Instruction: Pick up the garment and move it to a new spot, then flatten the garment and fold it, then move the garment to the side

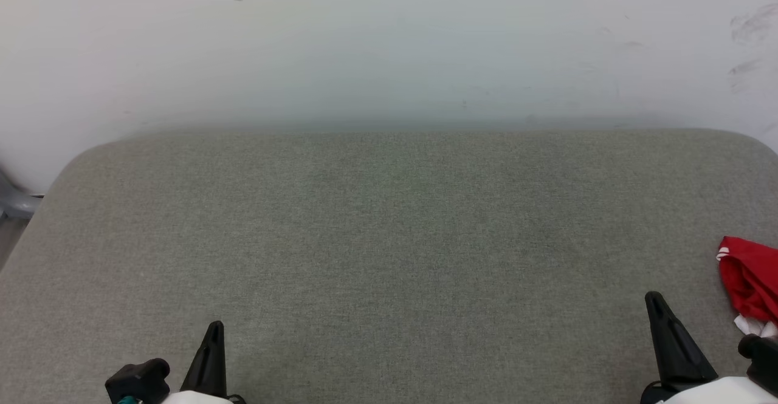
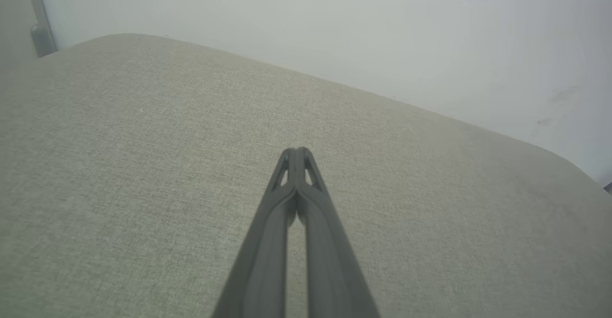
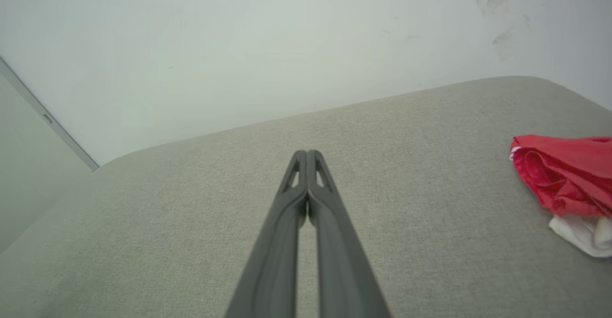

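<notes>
I am in front of a wide bench (image 1: 389, 240). It is covered in grey cloth that looks a bit rough, and its corners are round. Behind it is a plain white wall (image 1: 389, 45) with some dark smudges (image 1: 750, 24) on the right. My left gripper (image 2: 296, 151) is closed tight with nothing in it. My right gripper (image 3: 306, 153) is closed too, and empty. The garment (image 1: 750, 282) lies in a crumpled red heap with a bit of white, at the bench's right edge, near my right gripper.
</notes>
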### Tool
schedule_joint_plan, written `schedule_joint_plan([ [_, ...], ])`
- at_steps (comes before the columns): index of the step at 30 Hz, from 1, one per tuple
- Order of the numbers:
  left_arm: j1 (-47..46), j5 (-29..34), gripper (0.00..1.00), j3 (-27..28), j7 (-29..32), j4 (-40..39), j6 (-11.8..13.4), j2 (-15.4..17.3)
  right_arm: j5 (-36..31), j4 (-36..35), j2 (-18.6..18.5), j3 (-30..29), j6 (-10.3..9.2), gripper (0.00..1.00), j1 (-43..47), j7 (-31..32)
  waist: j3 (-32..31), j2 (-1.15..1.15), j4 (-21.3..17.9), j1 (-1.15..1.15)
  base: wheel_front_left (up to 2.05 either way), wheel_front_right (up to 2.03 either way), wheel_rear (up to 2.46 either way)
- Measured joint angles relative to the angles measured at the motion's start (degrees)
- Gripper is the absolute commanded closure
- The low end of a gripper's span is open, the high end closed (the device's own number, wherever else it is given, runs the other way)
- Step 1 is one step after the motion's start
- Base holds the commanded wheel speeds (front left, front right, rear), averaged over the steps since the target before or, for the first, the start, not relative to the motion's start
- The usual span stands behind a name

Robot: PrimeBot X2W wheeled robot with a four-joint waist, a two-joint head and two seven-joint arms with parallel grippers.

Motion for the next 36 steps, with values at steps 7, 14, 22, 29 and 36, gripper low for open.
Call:
schedule_joint_plan([
  [7,-1.0,-7.1,1.00,0.4,1.5,0.0,-0.3,-0.1,7.5,2.1,-0.3,0.4,0.00,1.00,-1.6,0.0,0.2,0.00,0.0,0.00,0.00,0.00,0.00],
  [14,-2.0,-13.6,1.00,0.8,3.0,0.2,-0.5,-0.3,14.4,4.2,-0.6,0.6,-0.01,1.00,-3.2,0.1,0.3,0.00,0.0,0.00,0.00,0.00,0.00],
  [22,-3.1,-20.5,1.00,1.4,4.8,0.4,-1.0,-0.5,21.6,6.2,-0.8,0.8,-0.01,1.00,-4.8,0.5,0.5,0.00,-0.1,0.00,0.00,0.00,0.00],
  [29,-3.9,-26.0,1.00,1.8,6.2,0.6,-1.1,-0.7,27.4,8.0,-0.9,0.9,-0.01,1.00,-5.9,0.5,0.7,0.00,-0.1,0.00,0.00,0.00,0.00],
  [36,-4.6,-31.2,1.00,2.2,7.5,0.8,-1.5,-0.9,32.7,9.5,-1.0,0.9,-0.01,1.00,-7.1,0.8,0.9,0.00,-0.1,0.00,0.00,0.00,0.00],
])
